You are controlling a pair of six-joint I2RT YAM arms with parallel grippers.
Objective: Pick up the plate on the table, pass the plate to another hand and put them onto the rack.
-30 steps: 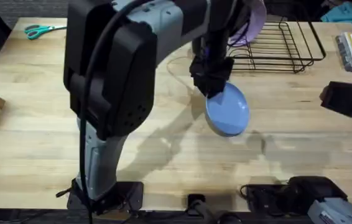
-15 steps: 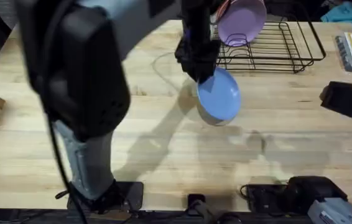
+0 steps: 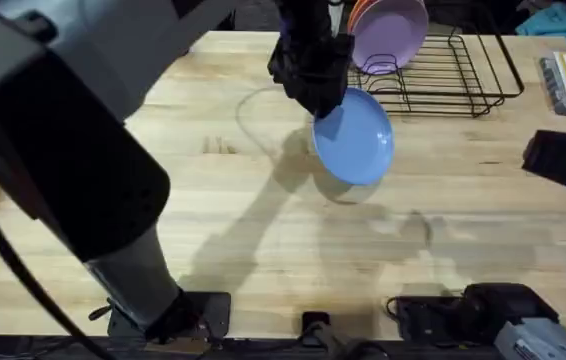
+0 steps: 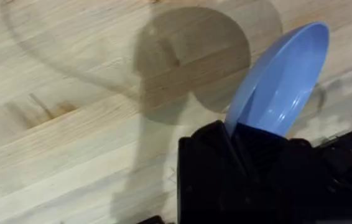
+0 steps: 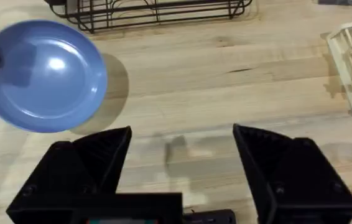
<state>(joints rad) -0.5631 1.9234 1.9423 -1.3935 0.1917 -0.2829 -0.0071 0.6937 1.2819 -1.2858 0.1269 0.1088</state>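
One light blue plate (image 3: 355, 140) hangs in the air above the middle of the tabletop (image 3: 263, 230), tilted, its shadow lying on the wood just below and to the left. The left end effector (image 3: 315, 78) is clamped on the plate's far-left rim; in the left wrist view the black fingers (image 4: 226, 155) pinch the rim from both sides, and the plate (image 4: 278, 81) rises away from them at a slant. The left arm reaches from the near left across the tabletop toward the far middle.

The right end effector (image 5: 182, 149) stands with its two fingers wide apart, holding nothing, high over the wood on the right side; its camera sees the plate (image 5: 42, 74) and, beyond it, the lower wires of the rack (image 5: 157, 12).

One black wire rack (image 3: 453, 75) sits at the far edge, right of centre. Two other plates stand in its left end: a lilac plate (image 3: 391, 32) in front and an orange plate (image 3: 359, 12) behind it, showing as a thin edge.
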